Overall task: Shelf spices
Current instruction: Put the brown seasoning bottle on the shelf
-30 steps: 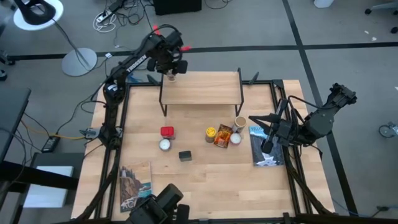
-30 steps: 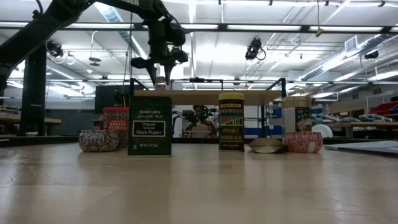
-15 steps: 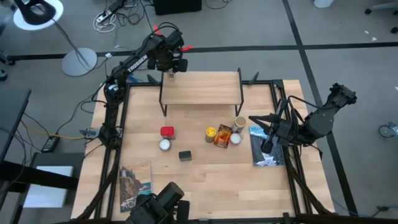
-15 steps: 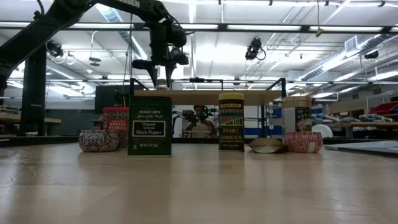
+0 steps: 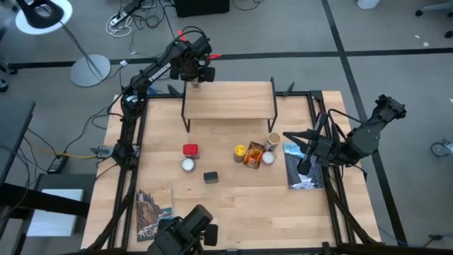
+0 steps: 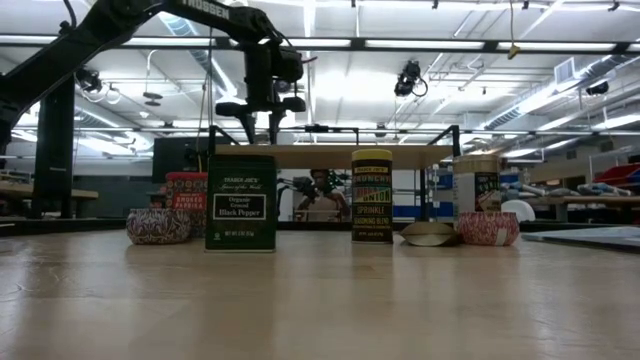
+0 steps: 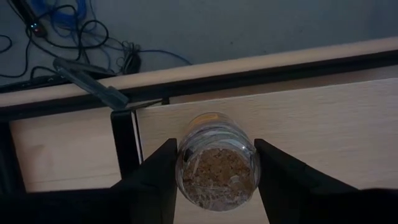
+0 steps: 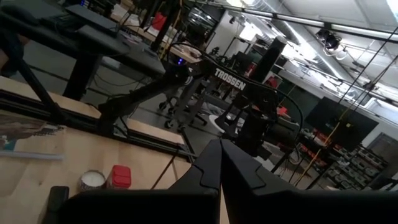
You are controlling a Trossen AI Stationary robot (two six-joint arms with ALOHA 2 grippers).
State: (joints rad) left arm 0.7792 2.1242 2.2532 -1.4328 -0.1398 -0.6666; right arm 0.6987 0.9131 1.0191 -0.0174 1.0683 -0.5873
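Placing the small pale-capped jar [image 7: 216, 171] is the step in hand, as judged from its position. The left gripper [image 7: 216, 144] is clenched on the jar, 1 finger against each side, at the upper-left corner of the shelf [image 5: 233, 99], upper centre of the high view.

Procedure for a clean placement:
1. Lower until the jar base sits flat on the plank. From these views I cannot tell whether it already rests there.
2. Keep the jar inboard. It is just beside the plank's corner and the black leg, so an off-centre release could tip it over the edge.
3. Part the fingers evenly, then lift straight up, so neither pad drags the jar.

The right gripper [image 8: 221, 148] is clenched on nothing and waits at the right edge of the table [image 5: 233, 205].

Count on the table:
- 1 shelf
- 1 red tin [image 5: 190, 149]
- 1 dark tin [image 5: 210, 177]
- 1 black yellow-lidded jar [image 5: 240, 151]
- 1 orange packet [image 5: 253, 155]
- 1 tan cylindrical jar [image 5: 273, 139]
- 2 white discs [image 5: 187, 164]
- 2 books [image 5: 154, 211]

5 spices remain unshelved at centre frame.
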